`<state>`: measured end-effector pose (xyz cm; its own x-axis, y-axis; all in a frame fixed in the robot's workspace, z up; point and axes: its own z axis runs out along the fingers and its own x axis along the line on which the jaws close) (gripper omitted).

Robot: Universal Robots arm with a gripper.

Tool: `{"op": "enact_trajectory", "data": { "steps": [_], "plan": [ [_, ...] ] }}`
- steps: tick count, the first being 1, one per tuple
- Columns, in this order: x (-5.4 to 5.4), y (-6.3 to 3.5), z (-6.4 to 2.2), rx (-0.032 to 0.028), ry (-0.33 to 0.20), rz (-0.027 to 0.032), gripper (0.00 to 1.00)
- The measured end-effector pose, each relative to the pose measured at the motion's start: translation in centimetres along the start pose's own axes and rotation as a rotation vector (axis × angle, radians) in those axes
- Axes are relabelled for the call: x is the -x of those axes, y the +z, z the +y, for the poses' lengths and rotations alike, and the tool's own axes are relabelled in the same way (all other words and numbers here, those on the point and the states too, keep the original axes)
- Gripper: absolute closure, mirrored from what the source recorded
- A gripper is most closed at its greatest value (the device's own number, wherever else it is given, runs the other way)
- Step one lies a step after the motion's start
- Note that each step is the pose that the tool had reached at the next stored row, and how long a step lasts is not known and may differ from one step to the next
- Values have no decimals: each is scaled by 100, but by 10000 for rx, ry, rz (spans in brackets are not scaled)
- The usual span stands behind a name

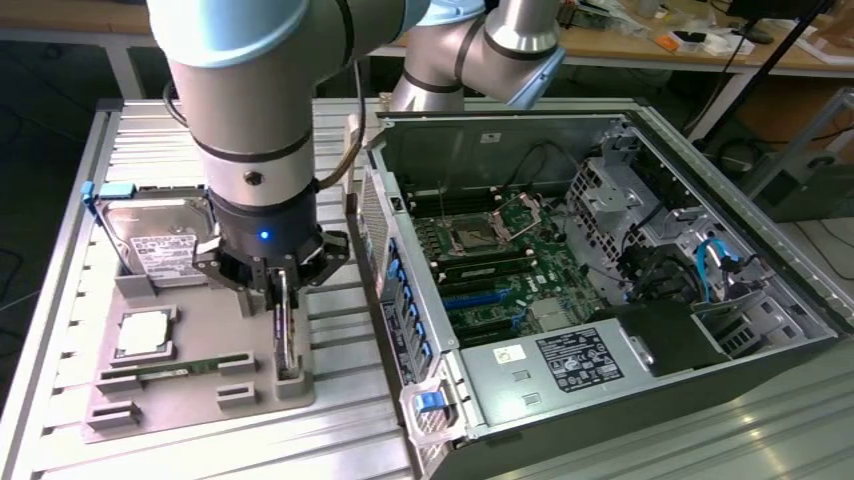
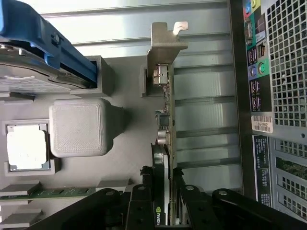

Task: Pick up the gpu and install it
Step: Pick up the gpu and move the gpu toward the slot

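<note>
The gpu [image 1: 282,340] stands on edge in the grey tray [image 1: 187,400], with the gripper [image 1: 278,298] clamped narrowly across it. A wooden workbench [image 1: 627,50] lines the room behind the ribbed metal table [image 1: 360,440], which carries the open computer case [image 1: 641,420], the tray and the hard drive [image 1: 160,240]

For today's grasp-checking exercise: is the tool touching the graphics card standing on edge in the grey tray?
Touching. The wrist view shows the tool straddling the graphics card, closed against both of its faces with no gap showing.
</note>
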<state>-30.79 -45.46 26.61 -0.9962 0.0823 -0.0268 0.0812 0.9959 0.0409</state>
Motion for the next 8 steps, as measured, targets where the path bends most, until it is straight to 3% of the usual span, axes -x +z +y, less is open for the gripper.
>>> {"op": "enact_trajectory", "data": {
  "steps": [8],
  "plan": [
    [12,-442,18,1,-1,0,73]
  ]
}}
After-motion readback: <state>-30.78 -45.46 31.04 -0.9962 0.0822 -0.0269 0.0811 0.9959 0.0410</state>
